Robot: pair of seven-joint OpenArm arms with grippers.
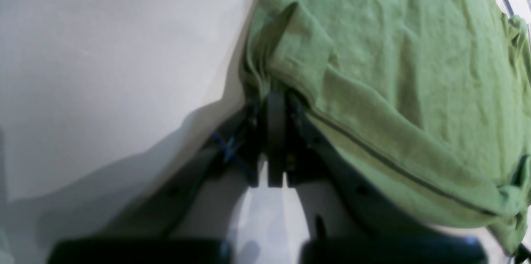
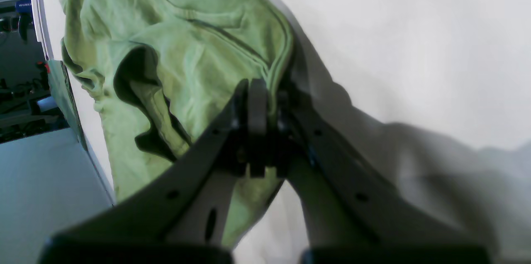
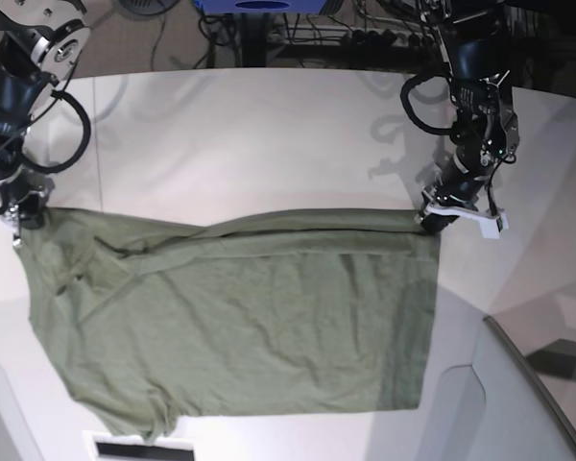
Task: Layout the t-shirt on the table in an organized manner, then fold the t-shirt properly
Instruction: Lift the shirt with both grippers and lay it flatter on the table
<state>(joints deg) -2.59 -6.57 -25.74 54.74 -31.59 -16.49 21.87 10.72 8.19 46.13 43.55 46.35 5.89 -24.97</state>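
The t-shirt (image 3: 250,317) lies spread across the near half of the table (image 3: 269,134), no label or print readable. At its two o'clock corner the left gripper (image 3: 430,223) pinches the hem; at ten o'clock the right gripper (image 3: 24,216) clamps the other corner.

left end effector (image 1: 276,102) jaws closed, right end effector (image 2: 257,98) jaws closed, arms spread wide apart
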